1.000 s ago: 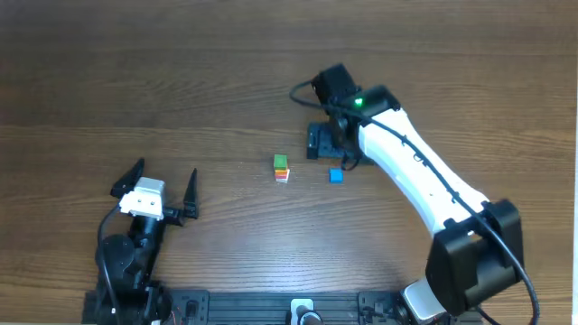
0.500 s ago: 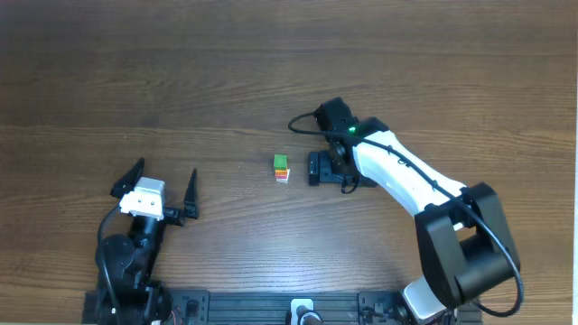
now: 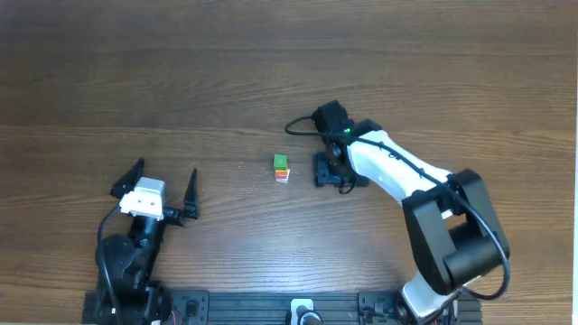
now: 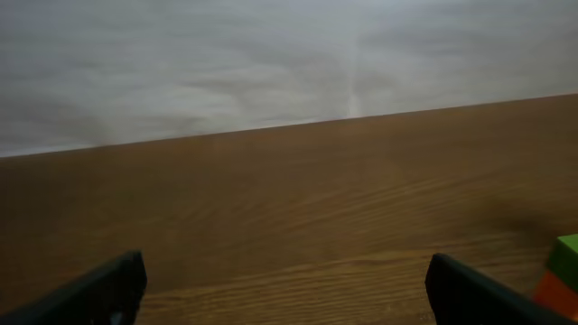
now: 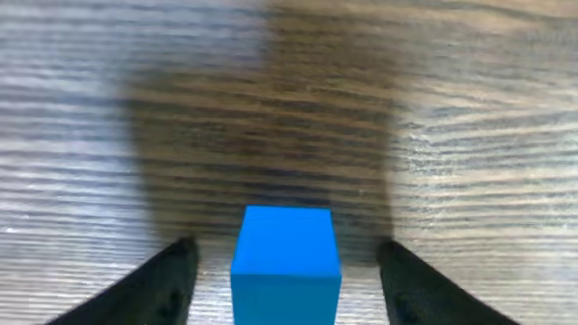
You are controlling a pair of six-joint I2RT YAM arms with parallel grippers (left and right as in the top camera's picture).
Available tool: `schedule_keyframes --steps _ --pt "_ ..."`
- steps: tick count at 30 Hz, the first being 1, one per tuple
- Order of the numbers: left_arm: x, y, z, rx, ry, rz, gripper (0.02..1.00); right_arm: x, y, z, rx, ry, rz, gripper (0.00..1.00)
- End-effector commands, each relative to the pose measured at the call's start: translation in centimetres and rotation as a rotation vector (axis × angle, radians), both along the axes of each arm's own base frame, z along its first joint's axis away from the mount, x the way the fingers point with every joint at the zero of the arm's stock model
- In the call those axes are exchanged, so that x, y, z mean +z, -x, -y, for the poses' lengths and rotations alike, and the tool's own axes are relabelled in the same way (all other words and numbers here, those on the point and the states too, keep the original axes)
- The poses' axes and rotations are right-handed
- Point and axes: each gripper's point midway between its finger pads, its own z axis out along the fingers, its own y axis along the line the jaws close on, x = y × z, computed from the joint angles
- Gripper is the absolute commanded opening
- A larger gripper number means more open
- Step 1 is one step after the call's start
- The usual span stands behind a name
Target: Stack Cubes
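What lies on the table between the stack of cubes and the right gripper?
Nothing. In the top view the table is bare between the stack of cubes and the right gripper.

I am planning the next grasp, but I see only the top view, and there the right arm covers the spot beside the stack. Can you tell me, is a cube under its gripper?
Observer: Yes. In the right wrist view a blue cube sits between the fingers of the right gripper.
Operator: Are the fingers closed on it?
Observer: No. The fingers are open, with a gap showing on each side of the cube.
Operator: Is the cube lifted?
Observer: No, it appears to rest flat on the wooden table.
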Motion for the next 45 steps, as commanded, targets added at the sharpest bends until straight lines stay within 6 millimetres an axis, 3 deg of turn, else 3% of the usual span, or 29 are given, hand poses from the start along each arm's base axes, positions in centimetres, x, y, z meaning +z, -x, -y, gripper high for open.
schedule_keyframes --steps 1,17,27,30,33,38,40,42,45 --pt "-0.2 0.0 0.1 -0.003 -0.017 0.004 1.0 -0.6 -0.1 0.3 0.005 0.024 0.004 0.566" --pt "-0.2 0.0 0.1 -0.003 -0.017 0.004 1.0 -0.5 -0.3 -0.5 0.026 0.015 0.025 0.288" --pt "-0.2 0.0 0.1 -0.003 -0.017 0.004 1.0 0.1 -0.5 -0.6 0.011 0.01 0.031 0.202" --pt "-0.2 0.0 0.1 -0.003 -0.017 0.004 1.0 1.8 -0.9 -0.8 0.01 0.004 0.045 0.185" --pt "-0.2 0.0 0.1 -0.003 -0.017 0.004 1.0 4.8 -1.7 -1.4 0.016 -0.01 0.075 0.163" --pt "-0.2 0.0 0.1 -0.003 -0.017 0.004 0.996 12.2 -2.7 -3.4 0.022 -0.01 0.168 0.132" --pt "-0.2 0.0 0.1 -0.003 -0.017 0.004 1.0 15.7 -2.7 -5.6 0.034 -0.031 0.206 0.11" --pt "-0.2 0.0 0.1 -0.003 -0.017 0.004 1.0 17.4 -2.4 -7.3 0.047 -0.042 0.223 0.104" --pt "-0.2 0.0 0.1 -0.003 -0.017 0.004 0.998 18.0 -1.8 -9.1 0.058 -0.052 0.22 0.093"
